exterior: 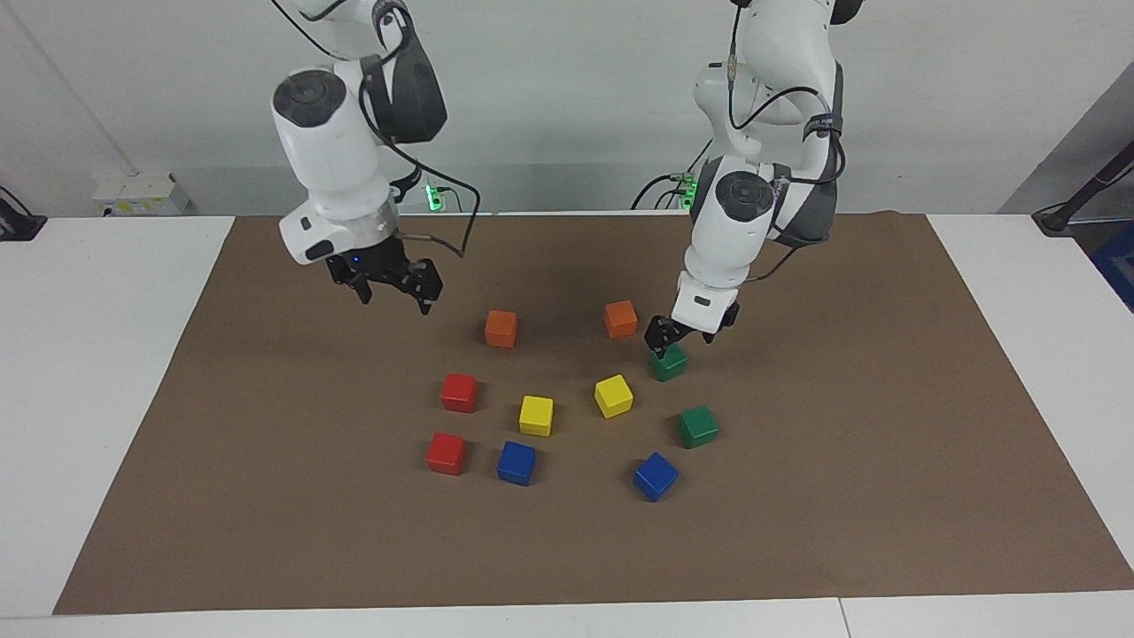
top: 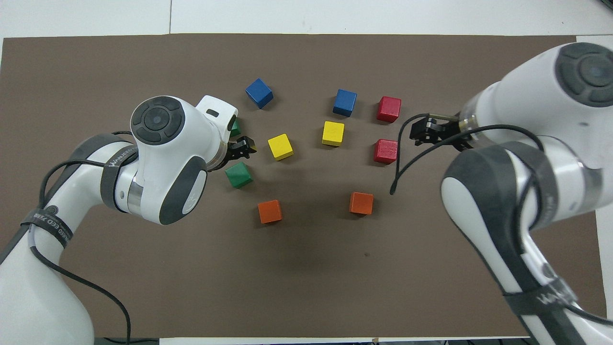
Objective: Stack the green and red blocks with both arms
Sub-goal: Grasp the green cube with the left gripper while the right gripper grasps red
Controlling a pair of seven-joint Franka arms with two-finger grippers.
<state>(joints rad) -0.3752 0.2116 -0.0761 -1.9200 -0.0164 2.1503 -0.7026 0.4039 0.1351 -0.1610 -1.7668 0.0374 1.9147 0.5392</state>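
Two green blocks lie toward the left arm's end of the cluster: one nearer the robots, the other farther away and partly covered by the arm in the overhead view. My left gripper hangs open just above the nearer green block, holding nothing. Two red blocks sit toward the right arm's end. My right gripper is open and empty, raised over the mat beside the red blocks.
Two orange cubes lie nearest the robots. Two yellow cubes sit in the middle and two blue cubes farthest out. All rest on a brown mat over a white table.
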